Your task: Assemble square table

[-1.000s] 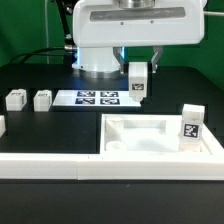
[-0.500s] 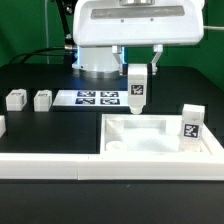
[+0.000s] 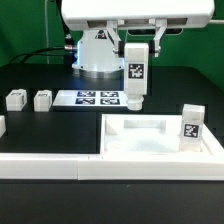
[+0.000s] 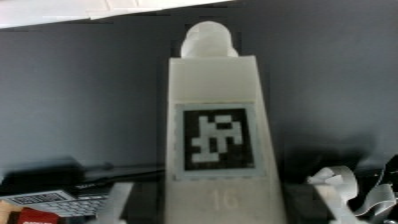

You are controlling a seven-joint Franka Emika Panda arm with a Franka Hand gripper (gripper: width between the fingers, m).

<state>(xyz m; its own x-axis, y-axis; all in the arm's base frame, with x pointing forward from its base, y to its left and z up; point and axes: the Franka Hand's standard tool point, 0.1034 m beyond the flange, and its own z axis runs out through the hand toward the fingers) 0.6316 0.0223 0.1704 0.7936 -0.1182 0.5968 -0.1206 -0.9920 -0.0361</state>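
My gripper (image 3: 136, 48) is shut on a white table leg (image 3: 135, 78) and holds it upright in the air, its tag facing the camera, above the near end of the marker board (image 3: 98, 98). In the wrist view the leg (image 4: 217, 120) fills the middle, between the fingers (image 4: 146, 198) of the gripper (image 4: 217, 198). The square table top (image 3: 160, 137), a white tray with a raised rim, lies in front, at the exterior view's right. A second leg (image 3: 190, 122) stands at its right end. Two more legs (image 3: 16, 100) (image 3: 42, 99) sit on the table at the left.
A long white border rail (image 3: 50, 165) runs across the table. The robot's white base (image 3: 95, 55) stands behind the marker board. Another small white part (image 3: 2, 125) shows at the left edge.
The gripper has risen with the leg in its grip; the leg now hangs higher and shows more of its length. Everything else stays where it was.
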